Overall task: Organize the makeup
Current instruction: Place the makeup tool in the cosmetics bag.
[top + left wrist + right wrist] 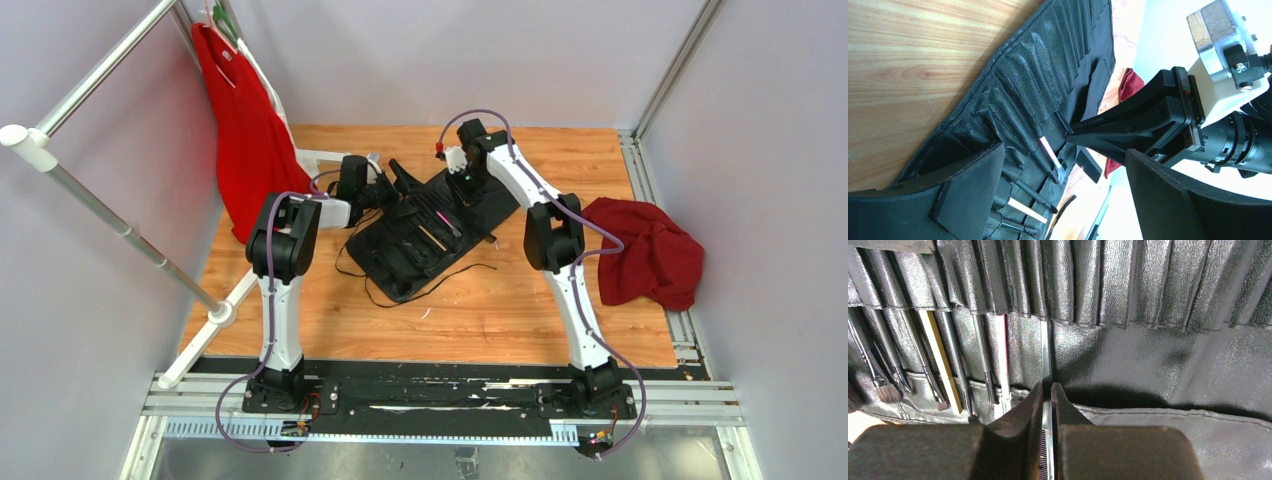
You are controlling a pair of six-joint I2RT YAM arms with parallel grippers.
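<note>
On the wooden tabletop [500, 310], a thin silvery tool [1046, 350] was pinched by the right gripper [1047, 395]; alignment with its slot [1050, 290] was needed.

The top external camera is looking steeply down from behind the arm bases, taking in the whole counter [480, 320] and the black roll [430, 235] from well away. The left wrist camera is lying low and tipped sideways, looking across the roll's pockets at the right hand [1069, 132]. The right wrist camera is staring down past its own fingers [1018, 425], very near the silvery makeup tool [1046, 350] between them. All three are sharing the roll and the pink brush [1050, 152].
</note>
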